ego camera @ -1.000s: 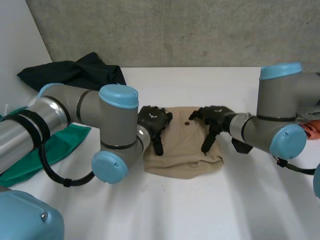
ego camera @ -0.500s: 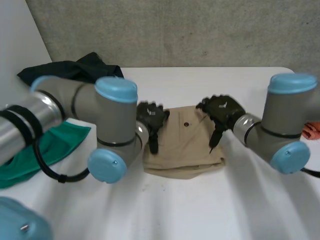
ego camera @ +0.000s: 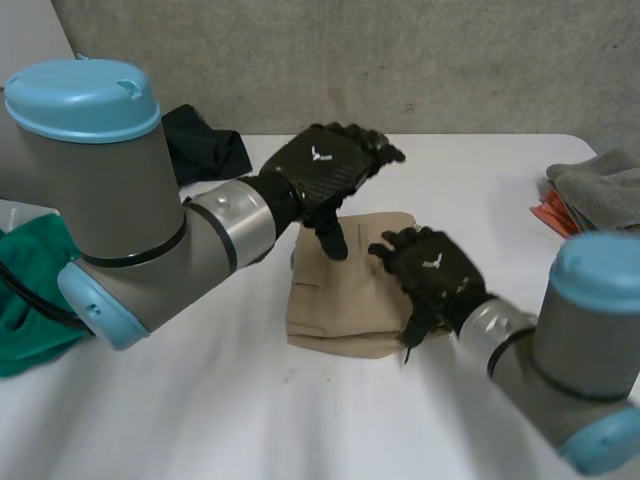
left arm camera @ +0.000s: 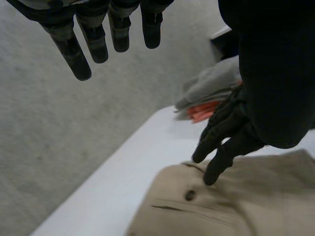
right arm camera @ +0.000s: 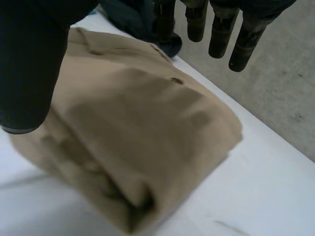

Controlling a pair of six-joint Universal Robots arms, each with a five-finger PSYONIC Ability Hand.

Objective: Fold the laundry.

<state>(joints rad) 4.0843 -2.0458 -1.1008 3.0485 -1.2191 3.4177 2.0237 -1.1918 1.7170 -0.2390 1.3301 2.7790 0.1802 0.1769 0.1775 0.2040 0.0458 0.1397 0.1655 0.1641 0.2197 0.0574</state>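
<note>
Folded beige trousers (ego camera: 340, 300) lie mid-tabletop (ego camera: 250, 420). The left hand (ego camera: 325, 175) hovers above, fingers straight, empty. The right hand (ego camera: 432, 275), fingers relaxed, is over their right edge.

The left hand (ego camera: 325, 172) is hovering high, its fingers (left arm camera: 96, 42) spreading straight; the right hand (ego camera: 432, 272) is hanging lower, palm down, fingers (right arm camera: 220, 37) loosely extended.
</note>
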